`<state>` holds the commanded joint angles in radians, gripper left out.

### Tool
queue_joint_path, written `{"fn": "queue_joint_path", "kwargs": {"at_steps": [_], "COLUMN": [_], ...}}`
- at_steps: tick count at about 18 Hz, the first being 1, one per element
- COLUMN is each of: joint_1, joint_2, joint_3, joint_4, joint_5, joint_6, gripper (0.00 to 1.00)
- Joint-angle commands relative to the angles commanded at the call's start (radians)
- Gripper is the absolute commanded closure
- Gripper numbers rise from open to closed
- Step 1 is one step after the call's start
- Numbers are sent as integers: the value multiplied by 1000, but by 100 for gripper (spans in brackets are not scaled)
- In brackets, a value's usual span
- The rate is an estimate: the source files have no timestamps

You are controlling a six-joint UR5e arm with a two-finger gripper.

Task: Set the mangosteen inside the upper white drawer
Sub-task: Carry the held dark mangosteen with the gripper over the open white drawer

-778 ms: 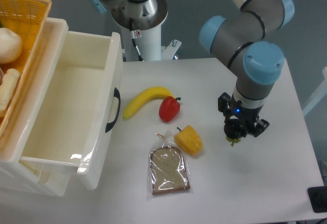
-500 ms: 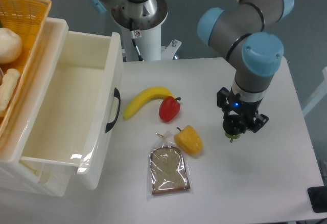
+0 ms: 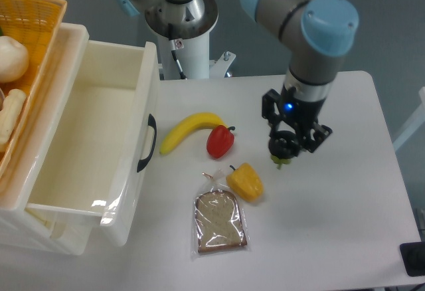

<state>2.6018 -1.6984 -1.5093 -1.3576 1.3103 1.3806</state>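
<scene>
White drawer (image 3: 99,105) open, fingers (image 3: 284,146) clenched on mangosteen (image 3: 281,150), above table (image 3: 345,224).

White worktop (image 3: 345,224), bearing a banana (image 3: 188,129), red pepper (image 3: 220,141), yellow pepper (image 3: 245,182) and bagged bread slice (image 3: 220,220), the white drawer (image 3: 99,165) at its left edge.

The arm reaches in from the upper right, its grey links and blue-capped joints folded above the wrist, which points straight down. A small blue light glows on the wrist housing. Below it the gripper (image 3: 281,153) hangs vertical, its two black fingers closed around the mangosteen (image 3: 281,151), whose green calyx peeks out just beneath the fingertips.
</scene>
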Motion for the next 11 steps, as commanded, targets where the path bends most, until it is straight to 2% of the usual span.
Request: {"fn": "queue_joint_path", "kwargs": {"at_steps": [3,5,7,11], "joint_1": [-48,-78,-121,-207], "joint_2": [89,135,166,178], "joint_3": [-63,-83,-85,-85], "joint_4": [0,0,-2,5], "joint_5": [-57,-95,-124,-144], "joint_6": [-11,-43,-87,-144], "gripper": [97,97,97,96]}}
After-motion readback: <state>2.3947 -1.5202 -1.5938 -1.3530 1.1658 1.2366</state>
